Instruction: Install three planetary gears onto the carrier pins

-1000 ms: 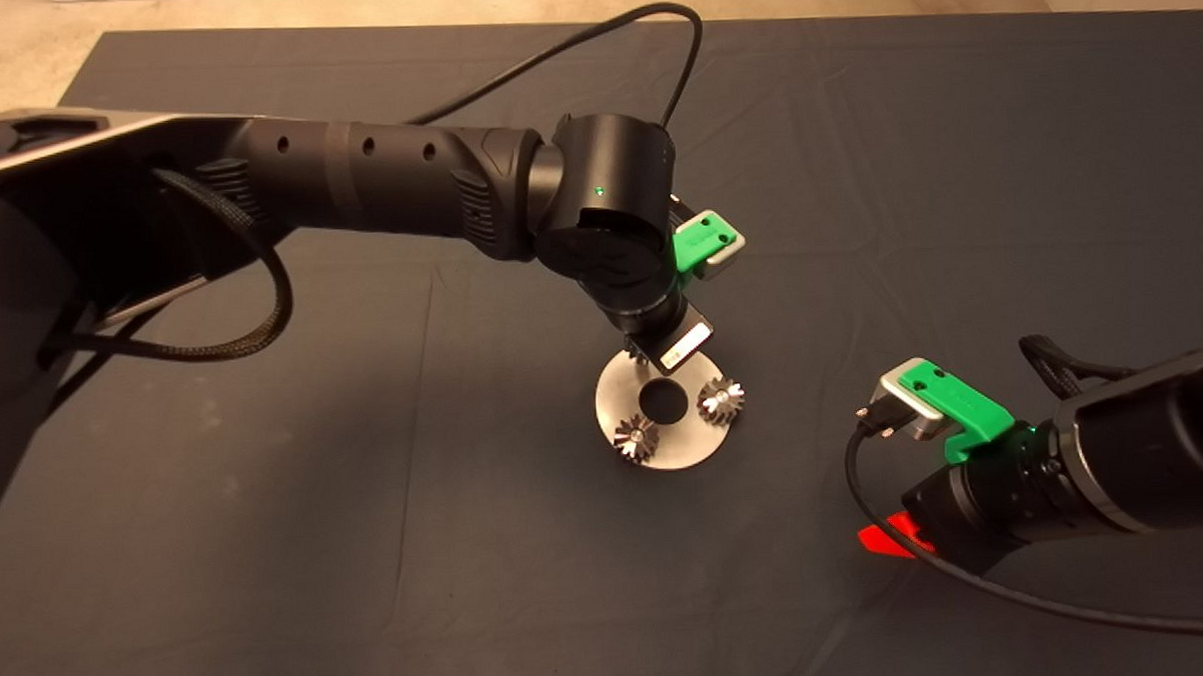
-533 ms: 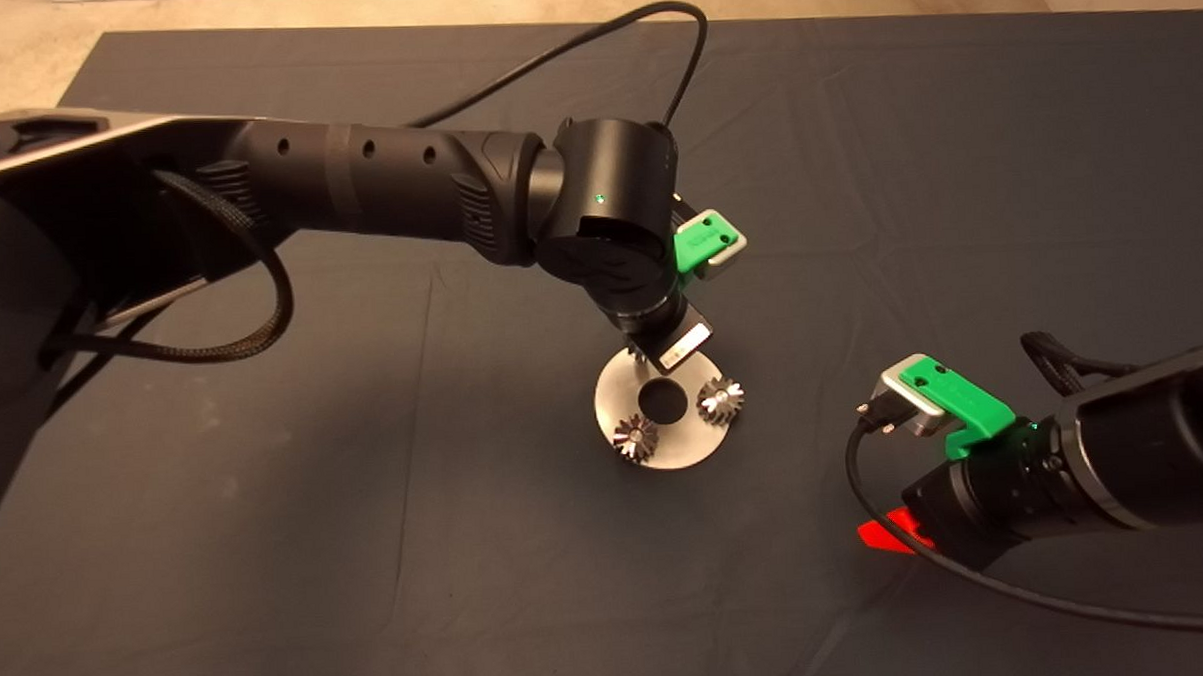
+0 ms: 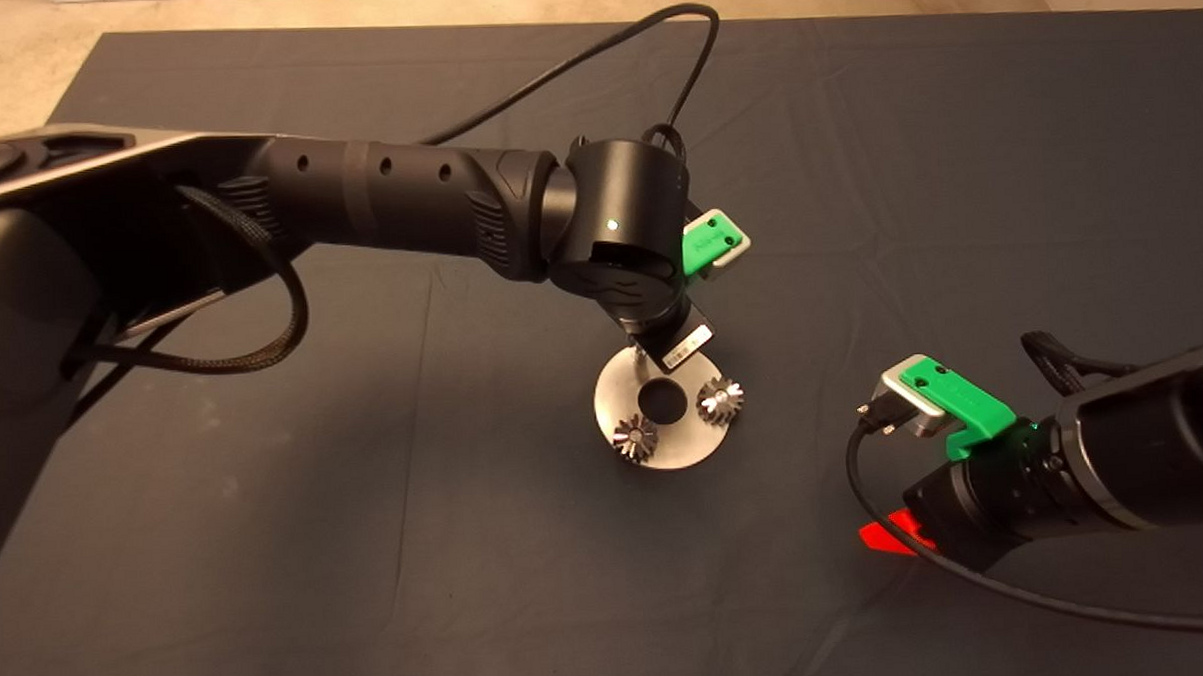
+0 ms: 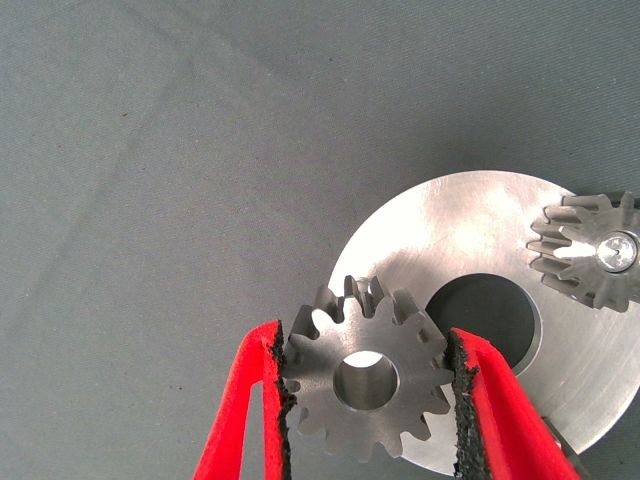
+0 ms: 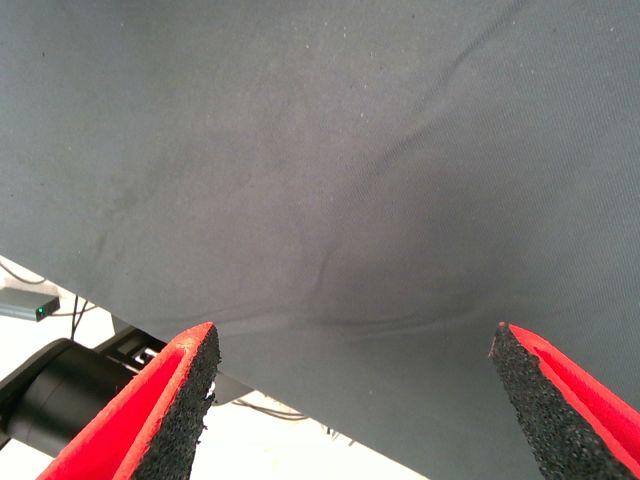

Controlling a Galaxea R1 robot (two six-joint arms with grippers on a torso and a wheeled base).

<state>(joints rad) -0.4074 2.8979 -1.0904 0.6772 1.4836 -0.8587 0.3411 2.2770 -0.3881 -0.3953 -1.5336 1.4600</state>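
The flat silver disc [image 3: 612, 403] lies mid-mat. Two planetary gears [image 3: 635, 439] [image 3: 721, 401] sit on carrier pins on its near side. The third pin is hidden under the left wrist [image 3: 623, 247], which hangs over the disc's far edge. In the left wrist view my left gripper [image 4: 366, 385] is shut on the third gear [image 4: 330, 400], held flat over the disc's [image 4: 440, 230] rim. One mounted gear [image 4: 575, 270] shows there with its pin tip [image 4: 617, 252]. My right gripper [image 5: 350, 400] is open and empty, parked at the lower right of the mat.
A black cable [image 3: 591, 48] loops from the left wrist across the far mat. The right arm's cable [image 3: 970, 580] trails along the near right. The mat's edge and the floor [image 5: 60, 290] show in the right wrist view.
The left arm has shifted slightly to the right over the disc's far edge, and the held gear is now hidden in the head view. The right arm has not moved.
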